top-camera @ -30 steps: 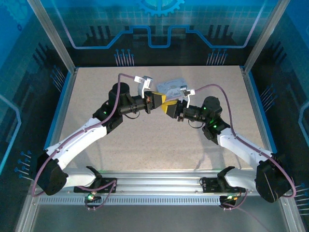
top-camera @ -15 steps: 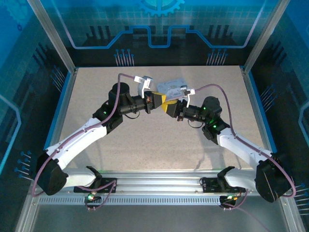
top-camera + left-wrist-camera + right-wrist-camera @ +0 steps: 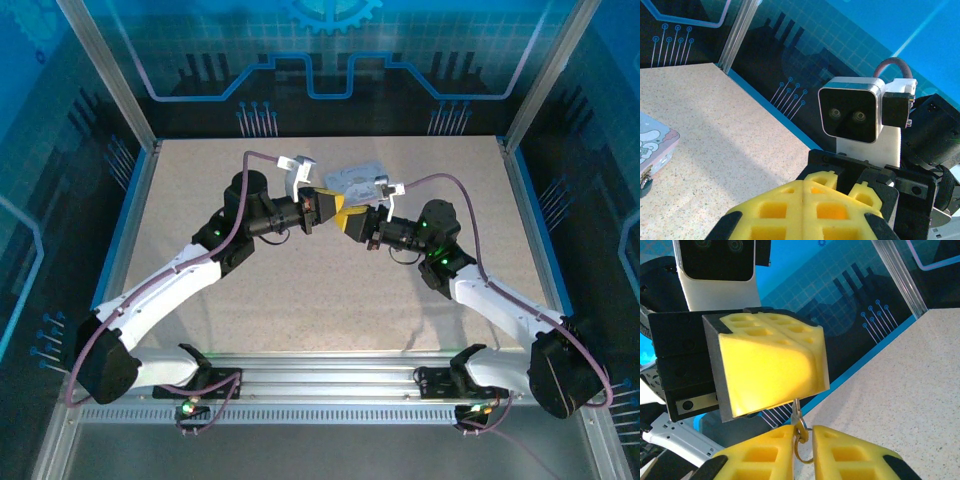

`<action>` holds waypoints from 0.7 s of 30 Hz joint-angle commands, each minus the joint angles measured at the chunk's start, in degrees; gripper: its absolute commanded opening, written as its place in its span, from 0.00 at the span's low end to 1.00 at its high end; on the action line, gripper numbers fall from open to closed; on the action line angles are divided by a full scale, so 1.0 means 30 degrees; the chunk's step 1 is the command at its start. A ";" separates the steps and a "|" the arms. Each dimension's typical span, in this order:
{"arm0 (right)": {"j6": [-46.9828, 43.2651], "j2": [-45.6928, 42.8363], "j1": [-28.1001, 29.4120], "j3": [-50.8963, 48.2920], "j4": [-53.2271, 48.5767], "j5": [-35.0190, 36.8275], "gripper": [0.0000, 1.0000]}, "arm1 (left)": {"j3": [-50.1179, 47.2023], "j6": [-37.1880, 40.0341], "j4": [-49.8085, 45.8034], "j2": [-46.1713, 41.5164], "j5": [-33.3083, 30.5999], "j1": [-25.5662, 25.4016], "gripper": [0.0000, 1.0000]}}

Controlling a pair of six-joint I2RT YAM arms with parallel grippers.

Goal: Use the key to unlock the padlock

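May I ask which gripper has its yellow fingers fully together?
The left gripper: its fingers meet along a seam, while the right gripper has a narrow gap around the key.

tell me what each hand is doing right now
left hand: closed, with the key reaching up to its pads, grip unclear
right hand: part open around the key

I can read no words, numbers or brand marks anywhere. The lavender tin (image 3: pixel 655 140), at nine o'clock in my left wrist view, carries cartoon print without legible letters. The back wall (image 3: pixel 420 40) bears a gear emblem (image 3: pixel 332 10) at twelve o'clock.
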 commanded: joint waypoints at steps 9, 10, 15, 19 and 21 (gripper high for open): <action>0.0146 0.0042 0.0183 0.0602 0.0274 0.0511 0.19 | -0.0123 -0.0297 0.0880 0.0045 0.0772 -0.0076 0.00; 0.0158 0.0028 0.0187 0.0601 0.0268 0.0501 0.19 | -0.0123 -0.0303 0.0882 0.0067 0.0758 -0.0073 0.00; 0.0191 0.0015 0.0172 0.0647 0.0245 0.0558 0.14 | -0.0158 -0.0358 0.0893 0.0157 0.0861 -0.0084 0.00; 0.0081 -0.0103 0.0171 0.0772 -0.0135 0.0668 0.07 | -0.0241 -0.0334 0.0905 0.0191 0.0880 -0.0084 0.00; -0.0200 -0.0211 0.0183 0.0823 -0.0601 0.0762 0.03 | -0.0271 -0.0254 0.0815 0.0179 0.0832 -0.0068 0.00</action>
